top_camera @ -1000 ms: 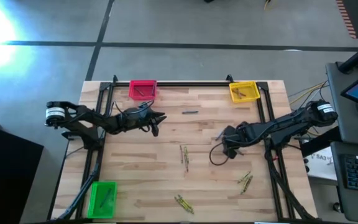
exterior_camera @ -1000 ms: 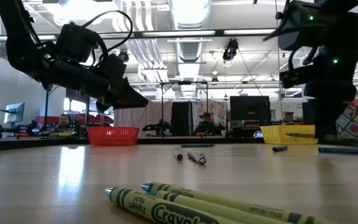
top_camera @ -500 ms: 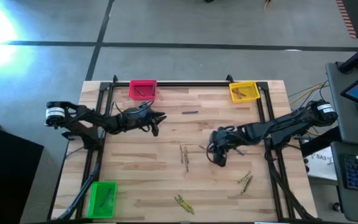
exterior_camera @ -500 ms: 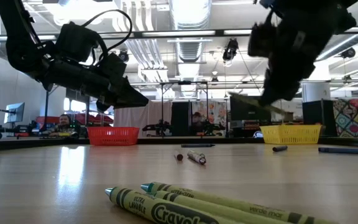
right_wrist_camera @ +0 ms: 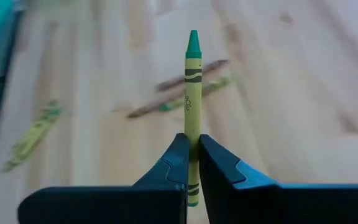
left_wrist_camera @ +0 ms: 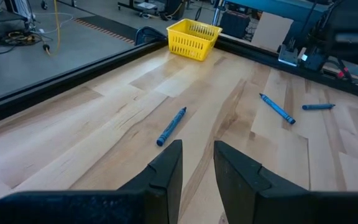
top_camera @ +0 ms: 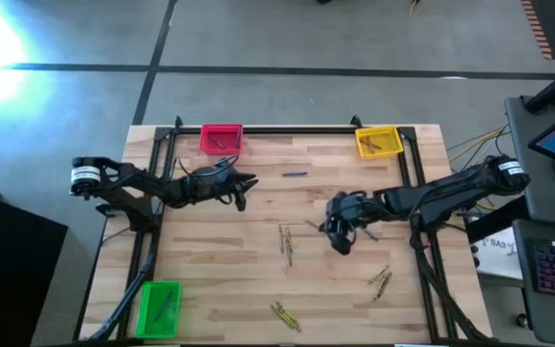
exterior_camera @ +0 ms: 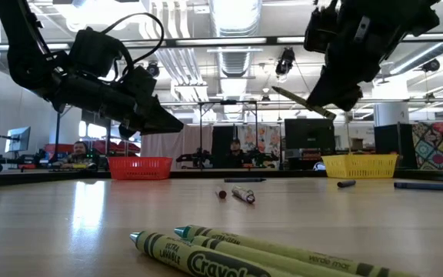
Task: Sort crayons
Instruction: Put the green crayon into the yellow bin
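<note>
My right gripper (top_camera: 338, 231) hangs above the middle of the table, shut on a green crayon (right_wrist_camera: 192, 87), which also shows in the low view (exterior_camera: 302, 102). My left gripper (top_camera: 249, 183) waits above the table's far left part with its fingers (left_wrist_camera: 166, 171) a narrow gap apart and empty. A blue crayon (top_camera: 295, 174) lies flat ahead of it and also shows in the left wrist view (left_wrist_camera: 171, 126). Loose crayons lie mid-table (top_camera: 285, 241), near right (top_camera: 381, 280) and near the front edge (top_camera: 284, 315). My right gripper pinches the green crayon's wrapped shaft (right_wrist_camera: 192, 134) between its two fingers, toward the blunt end. The crayon lies along the fingers and its pointed tip (right_wrist_camera: 193, 37) sticks out past the fingertips. It is lifted clear of the table and slants in the low view.
A pink bin (top_camera: 222, 139) and a yellow bin (top_camera: 378, 142) stand at the far edge, and a green bin (top_camera: 159, 306) at the near left corner. Two more blue crayons (left_wrist_camera: 277, 109) lie toward the right. A black frame rail (top_camera: 287, 129) runs along the far edge.
My right gripper has gone toward the table's left and risen, turning as it went, with the green crayon now clear of the table. My left arm has kept still.
</note>
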